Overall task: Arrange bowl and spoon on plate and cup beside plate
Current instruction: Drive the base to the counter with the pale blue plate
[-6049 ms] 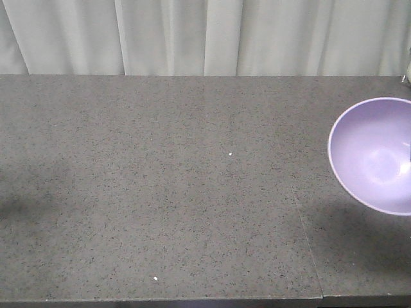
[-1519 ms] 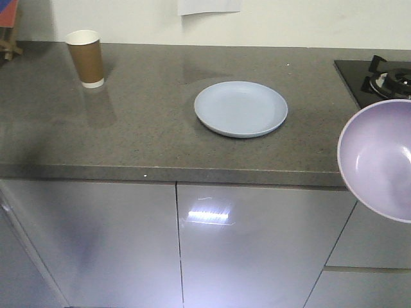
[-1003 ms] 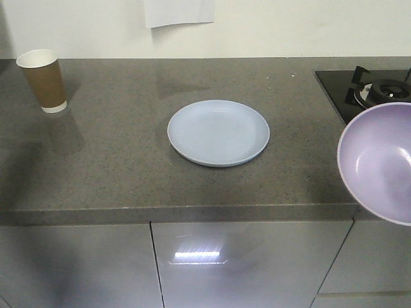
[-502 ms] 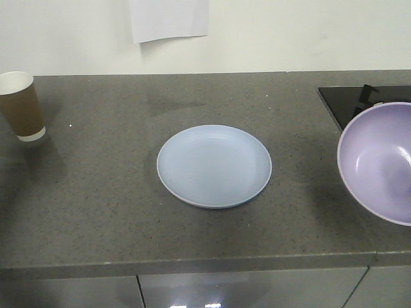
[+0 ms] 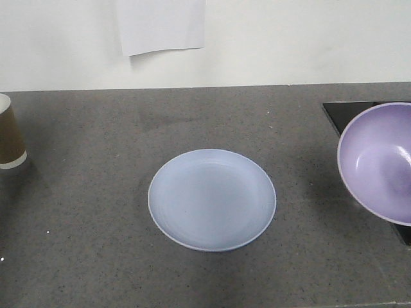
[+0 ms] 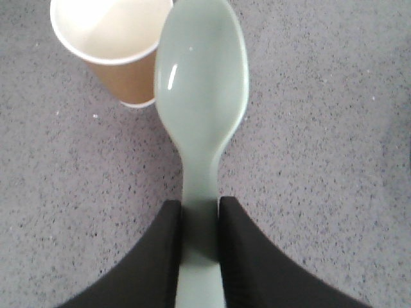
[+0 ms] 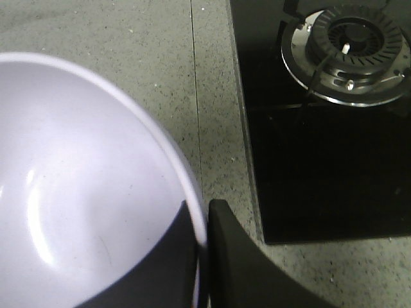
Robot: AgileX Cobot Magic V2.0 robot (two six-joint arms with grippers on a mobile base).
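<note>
The pale blue plate lies flat in the middle of the grey counter. At the right edge hangs the lavender bowl, tilted, held above the counter. My right gripper is shut on the bowl, one finger inside the rim and one outside. The brown paper cup stands upright at the far left. My left gripper is shut on the handle of the mint-green spoon, whose head points toward the cup just below it.
A black gas hob with a burner sits on the counter to the right of the bowl. A white paper sheet hangs on the wall behind. The counter's front edge runs near the bottom of the front view.
The view has closed in on the counter: the plate and cup now look larger and lower, the cabinet fronts have left the frame. The bowl stays at the right edge.
</note>
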